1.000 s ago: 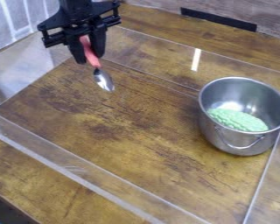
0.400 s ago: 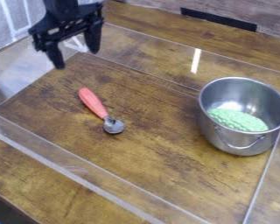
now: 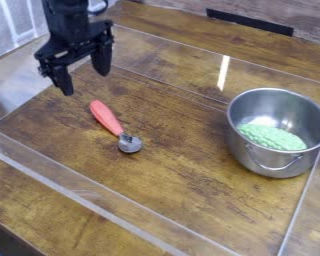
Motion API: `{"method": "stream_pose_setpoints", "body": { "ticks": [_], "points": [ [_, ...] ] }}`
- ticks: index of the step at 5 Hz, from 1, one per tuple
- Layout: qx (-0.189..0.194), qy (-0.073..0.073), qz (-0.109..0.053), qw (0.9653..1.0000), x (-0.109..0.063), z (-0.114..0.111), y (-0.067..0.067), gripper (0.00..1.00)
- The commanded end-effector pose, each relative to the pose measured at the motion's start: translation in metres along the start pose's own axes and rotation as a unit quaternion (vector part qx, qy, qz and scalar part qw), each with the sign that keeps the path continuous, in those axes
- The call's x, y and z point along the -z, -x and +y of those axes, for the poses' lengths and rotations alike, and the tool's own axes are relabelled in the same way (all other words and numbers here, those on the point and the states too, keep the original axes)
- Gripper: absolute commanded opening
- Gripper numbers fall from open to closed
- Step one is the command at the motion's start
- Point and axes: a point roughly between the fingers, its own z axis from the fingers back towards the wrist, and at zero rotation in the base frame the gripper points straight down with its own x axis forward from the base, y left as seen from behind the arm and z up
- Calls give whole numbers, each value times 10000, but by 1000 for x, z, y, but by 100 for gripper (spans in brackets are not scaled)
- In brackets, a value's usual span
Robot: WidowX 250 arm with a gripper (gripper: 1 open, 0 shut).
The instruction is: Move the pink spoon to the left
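The pink spoon (image 3: 113,124) lies flat on the wooden table, its pinkish-red handle pointing up-left and its shiny round bowl (image 3: 129,144) at the lower right. My gripper (image 3: 76,71) hangs above and to the upper left of the spoon, pointing down. Its two dark fingers (image 3: 52,75) stand wide apart with nothing between them, clear of the spoon.
A steel pot (image 3: 304,112) holding green contents (image 3: 271,137) stands at the right. A low clear acrylic wall (image 3: 69,185) fences the work area along the front and left. Bare wood lies between spoon and pot.
A second ago the gripper held the spoon in the air by its handle. It has since let go; the spoon now lies on the table and the open gripper shifted left.
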Motion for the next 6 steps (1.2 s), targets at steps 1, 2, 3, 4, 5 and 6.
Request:
{"method": "stream_pose_setpoints", "body": {
  "ticks": [1,2,3,4,5,6],
  "points": [
    [-41,150,-118,9998,-9,0,3,100],
    [-68,91,-83,9999,-1,5,10,100],
    [-49,42,-31,10000,15,1,18,100],
    [-39,8,32,10000,33,-2,27,100],
    [32,3,111,9999,45,2,27,100],
    [118,1,151,9998,52,7,25,0]
  ]
}}
